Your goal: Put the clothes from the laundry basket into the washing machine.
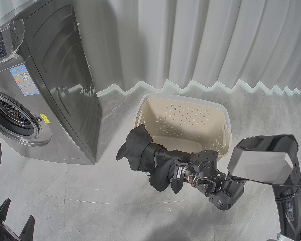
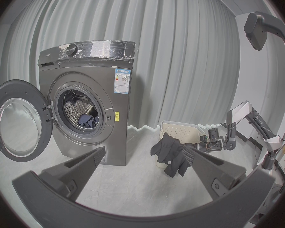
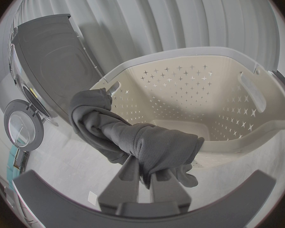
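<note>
A dark garment (image 3: 142, 140) is clamped between the closed fingers of the right gripper (image 3: 144, 171), bunched into a thick twisted roll. Its free ends are left to droop over the basket's rim at about eight o'clock in the head view. The grip seems placed on the bundled middle, so that most of the cloth is carried clear of the floor (image 1: 123, 198) and little is left to drag. The fabric is seen to be soft and matte with a fine knitted or perforated texture, and it can be expected to sag and swing when carried. The laundry basket (image 1: 184, 96) is set at the centre of the head view. It is a cream, round-cornered plastic tub with a pale grey rim, slotted handles and star-shaped perforations in its walls, and its smooth bottom is visible. The washing machine (image 1: 56, 84), a dark grey metal front-loader with ribbed side panels, is placed at about nine o'clock from the basket. Its round glazed door (image 2: 20, 121) is swung wide, presumably so that loading is unobstructed, and a dark blue piece of clothing (image 2: 87, 121) is seen inside the perforated steel drum (image 2: 75, 110). The left gripper (image 1: 18, 211) is held low at seven o'clock with its pointed fingers spread apart and nothing between them. A pleated white curtain (image 1: 207, 34) is hung behind.
</note>
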Robot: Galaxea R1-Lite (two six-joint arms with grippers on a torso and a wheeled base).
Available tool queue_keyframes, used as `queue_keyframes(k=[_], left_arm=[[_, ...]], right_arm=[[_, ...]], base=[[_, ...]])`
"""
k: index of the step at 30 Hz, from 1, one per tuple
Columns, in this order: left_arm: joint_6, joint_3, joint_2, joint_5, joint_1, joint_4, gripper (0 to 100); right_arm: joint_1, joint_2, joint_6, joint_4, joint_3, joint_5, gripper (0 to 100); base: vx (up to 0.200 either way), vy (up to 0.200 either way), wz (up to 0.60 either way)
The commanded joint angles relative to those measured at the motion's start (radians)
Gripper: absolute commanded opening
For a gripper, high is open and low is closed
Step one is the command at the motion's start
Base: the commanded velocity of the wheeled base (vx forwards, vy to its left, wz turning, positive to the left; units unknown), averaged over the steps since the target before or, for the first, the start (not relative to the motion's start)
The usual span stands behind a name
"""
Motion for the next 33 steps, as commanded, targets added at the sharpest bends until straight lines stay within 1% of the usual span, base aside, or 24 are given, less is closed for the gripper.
queue_keyframes(k=[1,3,4,7,9,11,12,13,14,15,16,17,19,20,21,22,23,24,27,28,31,33], left_arm=[[-0.007,0.018,-0.015,0.001,0.0,0.0,100],[-0.004,0.018,-0.015,0.003,0.001,0.0,100],[0.008,0.018,-0.015,0.009,0.001,0.0,100],[0.022,0.018,-0.015,0.023,0.001,0.0,100],[0.021,0.018,-0.015,0.021,0.0,0.0,100],[0.021,0.018,-0.015,0.021,0.001,0.0,100],[0.014,0.018,-0.015,0.021,0.0,0.0,100],[0.014,0.018,-0.015,0.021,0.001,0.0,100],[0.013,0.018,-0.015,0.018,0.001,0.0,100],[0.017,0.018,-0.015,0.018,0.0,0.0,100],[0.017,0.018,-0.015,0.018,0.0,0.0,100],[0.024,0.018,-0.015,0.018,0.001,0.0,100],[0.022,0.018,-0.015,0.015,0.001,0.0,100],[0.024,0.018,-0.015,0.017,0.0,0.0,100],[0.022,0.018,-0.015,0.017,0.0,0.0,100],[0.019,0.018,-0.015,0.017,0.001,0.0,100],[0.019,0.018,-0.015,0.017,0.001,0.0,100],[0.021,0.018,-0.015,0.017,0.001,0.0,100],[0.019,0.018,-0.015,0.026,0.0,0.0,100],[0.022,0.018,-0.015,0.041,0.0,0.0,100],[0.053,0.018,-0.013,0.124,0.0,0.009,100],[0.053,0.018,-0.013,0.153,0.0,0.009,100]], right_arm=[[0.038,-0.174,-0.001,-0.004,0.113,0.005,0],[0.052,-0.214,-0.003,-0.001,0.143,0.005,0],[0.066,-0.269,-0.004,0.0,0.186,0.012,0],[0.094,-0.36,-0.004,-0.001,0.248,0.02,0],[0.106,-0.427,-0.009,-0.001,0.291,0.037,0],[0.107,-0.438,-0.01,-0.001,0.299,0.04,0],[0.126,-0.528,-0.013,0.0,0.35,0.058,0],[0.129,-0.544,-0.015,0.002,0.354,0.061,0],[0.137,-0.611,-0.027,0.004,0.393,0.065,0],[0.138,-0.646,-0.035,-0.003,0.416,0.074,0],[0.138,-0.646,-0.035,-0.003,0.416,0.074,0],[0.137,-0.714,-0.038,-0.012,0.446,0.101,0],[0.127,-0.761,-0.045,-0.007,0.446,0.121,0],[0.124,-0.791,-0.076,-0.016,0.445,0.129,0],[0.124,-0.794,-0.082,-0.018,0.443,0.131,0],[0.126,-0.837,-0.139,-0.018,0.437,0.137,0],[0.126,-0.837,-0.139,-0.018,0.437,0.137,0],[0.135,-0.89,-0.159,-0.009,0.434,0.141,0],[0.137,-0.916,-0.167,-0.01,0.448,0.155,0],[0.135,-0.919,-0.167,-0.013,0.449,0.157,0],[0.133,-0.921,-0.17,-0.015,0.452,0.157,0],[0.133,-0.921,-0.174,-0.016,0.454,0.157,0]], base=[[0.0,0.0,0.0],[0.0,0.0,0.0],[0.0,0.0,0.0],[0.0,0.0,0.0],[0.0,0.0,0.0],[0.0,0.0,0.0],[0.0,0.0,0.0],[0.0,0.0,0.0],[0.0,0.0,0.0],[0.0,0.0,0.0],[0.0,0.0,0.0],[0.0,0.0,0.0],[0.0,0.0,0.0],[0.0,0.0,0.0],[0.0,0.0,0.0],[0.0,0.0,0.0],[0.0,0.0,0.0],[0.0,0.0,0.0],[0.0,0.0,0.0],[0.0,0.0,0.0],[0.0,0.0,0.0],[0.0,0.0,0.0]])
